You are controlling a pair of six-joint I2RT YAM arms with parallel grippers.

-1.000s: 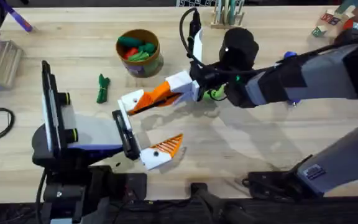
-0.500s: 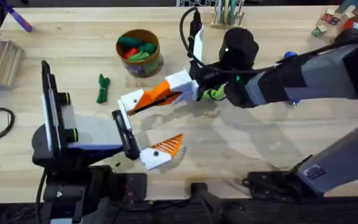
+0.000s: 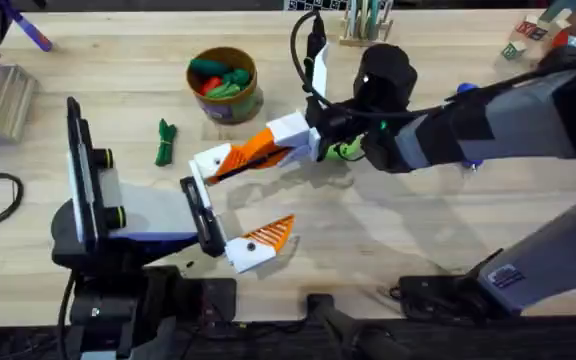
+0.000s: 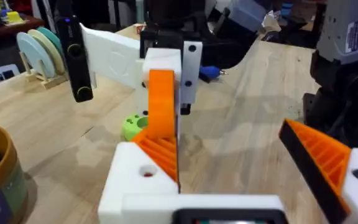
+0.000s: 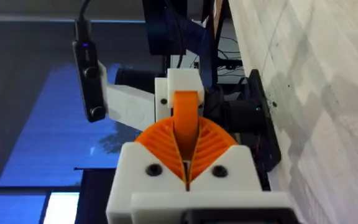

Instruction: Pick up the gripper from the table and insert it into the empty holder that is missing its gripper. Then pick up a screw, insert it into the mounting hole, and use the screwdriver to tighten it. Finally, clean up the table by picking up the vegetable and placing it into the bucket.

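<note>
Right claw: I see my right claw [image 5: 186, 165] with its two orange pads pressed together on the gripper [image 5: 186, 115]. It pinches that small orange piece tight.
The gripper: It is up off the table, in the right claw. Its far end points at the holder [image 4: 132, 177] and looks like it touches it. I cannot tell how far in it sits.
The holder: It is the white block on one side of my left claw, the side nearer the bucket. I can see a small round hole in it.
Left claw: My left claw [image 3: 251, 195] is spread wide. Its other side has an orange finger [image 3: 271, 236] on a white block, well apart from the holder.
Right arm: It reaches across the middle of the table [image 3: 388, 230] from the right.
The vegetable: The small dark-green piece [image 3: 165, 141] lies flat on the wood, near the bucket and apart from both claws.
The bucket: The round tub [image 3: 225, 85] stands at the far side of the table. It has green and red toys inside.
The screwdriver: I see a bit of blue [image 3: 465, 91] past the right arm. The arm hides most of it.
Green disc: A lime-green disc [image 4: 131, 127] lies on the table under the right arm.
</note>
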